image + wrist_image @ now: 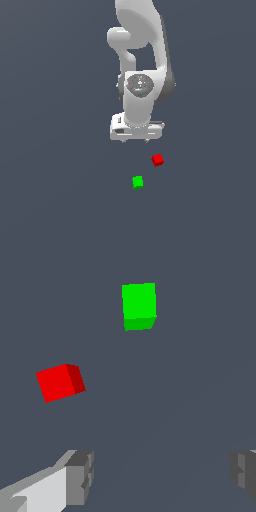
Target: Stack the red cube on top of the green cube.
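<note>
On the plain dark grey desk [55, 200] two small cubes lie in the open, and the white arm [142, 60] hangs above and behind them with its wrist pointed downward.

Hand: the hand [135, 141] sits at the lower end of the arm, its two short fingertips just visible beneath the white housing in the exterior view. In the wrist view its fingers [79, 476] stand wide apart at opposite edges of the picture, with bare desk between them. The hand is spread and holds nothing. It touches neither cube.

Red cube: the red cube [157, 160] rests on the desk, just below the hand in the exterior view and slightly toward that view's right. It is turned at an angle, so that one brighter face and one darker face show in the wrist view [60, 382]. It lies outside the gap between the fingers.

Green cube: the green cube [138, 182] rests on the desk near the red cube, lower in the exterior view and toward that view's left. The two cubes are apart, with a clear strip of desk between them. In the wrist view [139, 305] it appears farther from the fingers than the red cube.

Stacking status: not done; both cubes lie separately on the desk.
</note>
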Available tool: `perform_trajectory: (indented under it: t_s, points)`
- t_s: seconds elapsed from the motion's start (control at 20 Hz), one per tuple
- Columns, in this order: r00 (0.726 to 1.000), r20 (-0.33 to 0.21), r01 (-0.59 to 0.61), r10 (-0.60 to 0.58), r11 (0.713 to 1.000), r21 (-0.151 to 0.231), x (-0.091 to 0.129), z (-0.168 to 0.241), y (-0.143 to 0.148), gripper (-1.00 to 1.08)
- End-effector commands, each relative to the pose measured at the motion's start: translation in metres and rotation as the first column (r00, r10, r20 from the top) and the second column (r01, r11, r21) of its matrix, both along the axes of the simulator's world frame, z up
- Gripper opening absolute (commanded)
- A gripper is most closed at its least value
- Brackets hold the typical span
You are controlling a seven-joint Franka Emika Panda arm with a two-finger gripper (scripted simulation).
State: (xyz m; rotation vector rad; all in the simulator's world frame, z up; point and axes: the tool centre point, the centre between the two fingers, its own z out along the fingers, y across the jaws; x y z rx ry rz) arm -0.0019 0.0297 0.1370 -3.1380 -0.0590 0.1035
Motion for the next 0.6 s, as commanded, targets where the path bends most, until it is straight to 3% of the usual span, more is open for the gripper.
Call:
perform_trajectory:
  t_s: [0.0, 0.55]
  points:
    - [0.999, 0.007, -0.035, 0.035, 0.999, 0.002, 0.005, -0.009, 0.014, 1.00]
    - [0.968, 0.057, -0.246, 0.245, 0.969, 0.003, 0.033, -0.058, 0.097, 1.00]
